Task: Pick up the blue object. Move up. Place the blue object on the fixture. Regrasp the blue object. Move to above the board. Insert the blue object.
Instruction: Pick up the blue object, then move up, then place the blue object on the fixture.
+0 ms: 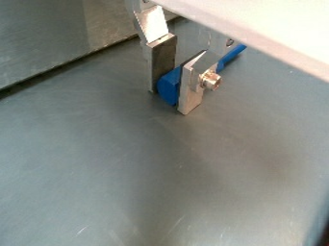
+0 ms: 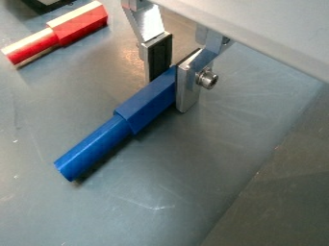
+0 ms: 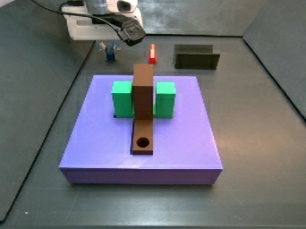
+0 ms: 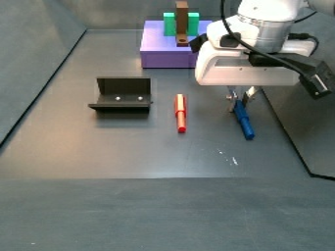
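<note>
In a side view, going left to right across the floor, the fixture (image 4: 119, 95) stands alone with its trough open toward the camera, the red peg (image 4: 181, 113) lies next along the floor, and the blue object (image 4: 244, 120) lies furthest right, directly under the arm. The gripper (image 4: 240, 96) is down at the peg's far end.

In a wrist view the gripper (image 2: 178, 72) straddles the blue object (image 2: 118, 128) near 1 end, a silver finger plate (image 2: 191, 81) on 1 side and a dark pad on the other, both against its flanks. The peg lies flat on the grey floor, so I judge this as the pick-up grasp: the jaws look closed onto it (or within a hair of contact), and no lift has begun. Taking it by the end leaves most of its length sticking out, which probably explains the later regrasp on the fixture.

The red peg (image 2: 54, 35) sits well apart from the blue one in that view, so it should not be nudged. In the remaining wrist view only a short blue stub (image 1: 168, 82) shows between the plates.

From the remaining side view, the board (image 3: 143, 130) holds 2 green blocks (image 3: 123, 98) flanking the brown bar (image 3: 143, 106), with its round hole at the near end; the fixture (image 3: 196, 58) stands behind it. Nothing blocks the way between peg and fixture except the red peg lying between them.
</note>
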Available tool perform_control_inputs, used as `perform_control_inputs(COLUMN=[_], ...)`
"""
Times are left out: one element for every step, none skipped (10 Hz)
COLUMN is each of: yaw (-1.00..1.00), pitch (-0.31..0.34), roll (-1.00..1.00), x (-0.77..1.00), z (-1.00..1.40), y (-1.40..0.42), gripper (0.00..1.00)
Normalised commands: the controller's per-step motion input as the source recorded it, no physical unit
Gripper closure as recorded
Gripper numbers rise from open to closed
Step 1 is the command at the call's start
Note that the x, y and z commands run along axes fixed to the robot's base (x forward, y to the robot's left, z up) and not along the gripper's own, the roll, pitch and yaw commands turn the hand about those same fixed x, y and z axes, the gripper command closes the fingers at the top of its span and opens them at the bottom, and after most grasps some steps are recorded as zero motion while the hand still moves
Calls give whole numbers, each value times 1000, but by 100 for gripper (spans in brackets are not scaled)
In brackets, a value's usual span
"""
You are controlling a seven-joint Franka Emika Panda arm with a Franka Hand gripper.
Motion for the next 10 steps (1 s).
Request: perform_control_inputs(yaw=[0, 0, 0, 0, 0, -65, -66, -38, 0, 0], pitch=[0, 0, 0, 0, 0, -4, 34, 22, 0, 0], roll=[0, 0, 0, 0, 0, 3, 23, 62, -83, -26], x=[0, 0, 0, 0, 0, 22, -25, -12, 0, 0], z=[0, 0, 0, 0, 833, 827, 622, 339, 0, 0], y=[0, 0, 0, 0, 0, 8, 20, 15, 6, 29], gripper=[100, 100, 100, 100, 100, 100, 100, 100, 100, 100])
